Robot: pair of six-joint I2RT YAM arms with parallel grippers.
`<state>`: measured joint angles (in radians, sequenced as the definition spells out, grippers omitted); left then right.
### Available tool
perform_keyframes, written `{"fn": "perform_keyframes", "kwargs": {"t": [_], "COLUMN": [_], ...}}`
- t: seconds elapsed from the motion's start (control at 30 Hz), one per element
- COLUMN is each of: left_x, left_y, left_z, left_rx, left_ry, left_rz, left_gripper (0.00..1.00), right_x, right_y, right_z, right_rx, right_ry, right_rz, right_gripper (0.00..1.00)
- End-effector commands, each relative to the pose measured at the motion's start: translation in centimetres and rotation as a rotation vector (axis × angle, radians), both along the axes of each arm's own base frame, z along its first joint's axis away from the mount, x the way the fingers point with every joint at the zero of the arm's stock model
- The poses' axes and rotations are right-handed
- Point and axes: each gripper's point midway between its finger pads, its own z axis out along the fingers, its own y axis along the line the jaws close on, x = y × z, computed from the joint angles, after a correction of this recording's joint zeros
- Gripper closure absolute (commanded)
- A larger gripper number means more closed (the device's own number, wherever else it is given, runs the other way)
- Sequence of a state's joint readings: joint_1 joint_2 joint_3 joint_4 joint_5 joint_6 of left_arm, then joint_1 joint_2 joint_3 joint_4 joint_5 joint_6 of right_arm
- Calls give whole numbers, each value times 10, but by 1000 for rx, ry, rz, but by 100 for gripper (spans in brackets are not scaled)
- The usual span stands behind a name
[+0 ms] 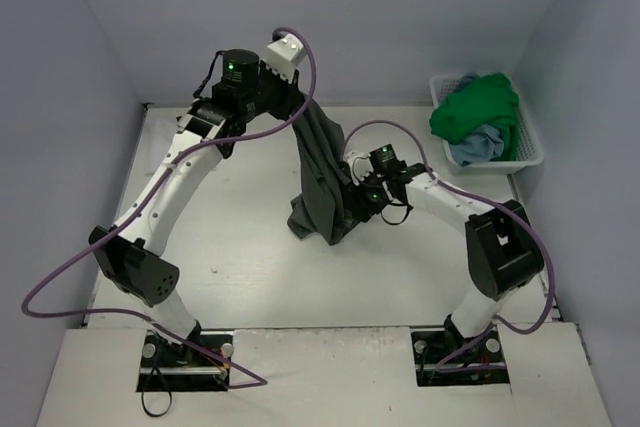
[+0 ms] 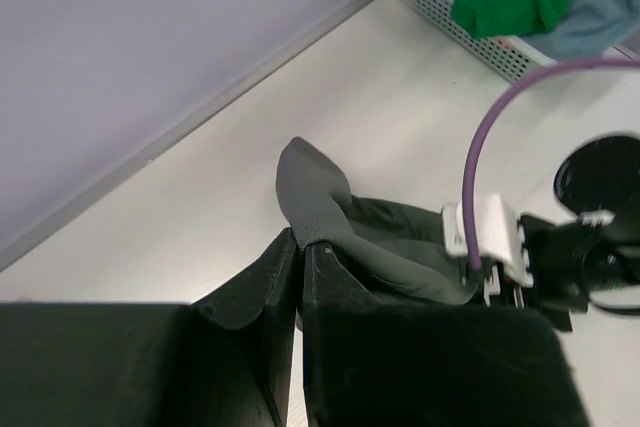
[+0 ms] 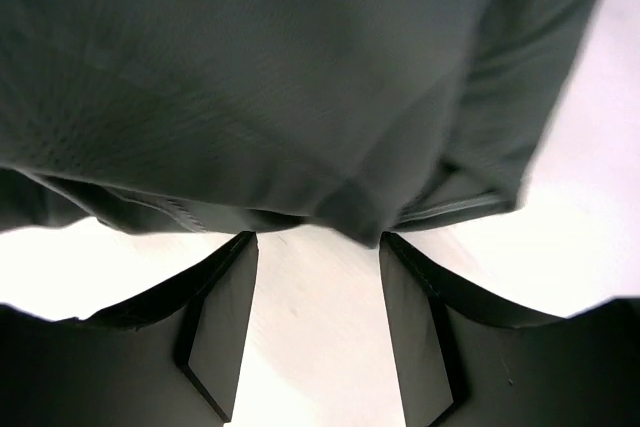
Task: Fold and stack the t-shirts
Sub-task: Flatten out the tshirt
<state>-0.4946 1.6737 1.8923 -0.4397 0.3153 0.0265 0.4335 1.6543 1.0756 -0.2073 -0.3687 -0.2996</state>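
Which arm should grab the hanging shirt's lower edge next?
Right. The right gripper is open, facing the hanging dark olive-grey cloth t-shirt; the left gripper is shut on its top, holding it up.

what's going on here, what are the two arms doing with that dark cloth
The left hand is shut on a dark olive-grey t-shirt, holding it up so it hangs down to the table. The right hand is open at the shirt's lower edge, not gripping it. A green t-shirt and a light blue t-shirt lie in the white basket at the far right. Nothing is folded or stacked yet.
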Motion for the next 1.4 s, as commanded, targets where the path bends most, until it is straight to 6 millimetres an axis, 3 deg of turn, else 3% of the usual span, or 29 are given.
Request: {"fn": "perform_keyframes", "kwargs": {"t": [0.0, 0.13, 0.43, 0.8, 0.83, 0.87, 0.93, 1.03, 1.17, 1.27, 1.3, 1.33, 1.37], "left_x": [-13, -15, -19, -20, -20, -19, -17, -18, -18, -21, -21, -22, -23], "left_y": [15, 17, 24, 27, 27, 28, 31, 34, 50, 65, 72, 77, 86], "left_z": [62, 60, 65, 55, 54, 53, 53, 52, 48, 54, 54, 57, 61], "left_rx": [-84, -111, -128, -134, -135, -136, -136, -130, -88, -67, -61, -58, -60], "left_ry": [-122, -104, -102, -83, -81, -77, -78, -78, -101, -133, -135, -143, -151], "left_rz": [10, 19, 19, 21, 21, 24, 31, 38, 72, 98, 114, 120, 137], "left_gripper": [100, 100, 100, 100, 100, 100, 100, 100, 100, 100, 100, 100, 100], "right_x": [9, 23, 64, 75, 77, 78, 80, 81, 85, 88, 90, 91, 87], "right_y": [26, 27, 38, 64, 65, 65, 66, 60, 38, 9, -11, -23, -33], "right_z": [-1, -8, 0, -1, 0, -1, -4, -2, 25, 70, 97, 115, 145], "right_rx": [-2, -17, 3, 76, 76, 72, 69, 49, 26, 12, 23, 39, 81], "right_ry": [-64, -114, -216, -198, -205, -205, -202, -217, -281, -379, -425, -440, -487], "right_rz": [44, 24, -37, 19, 24, 23, 22, 8, -48, -102, -142, -162, -175], "right_gripper": [52, 54, 61, 63, 65, 80, 97, 100, 100, 100, 100, 100, 100]}}
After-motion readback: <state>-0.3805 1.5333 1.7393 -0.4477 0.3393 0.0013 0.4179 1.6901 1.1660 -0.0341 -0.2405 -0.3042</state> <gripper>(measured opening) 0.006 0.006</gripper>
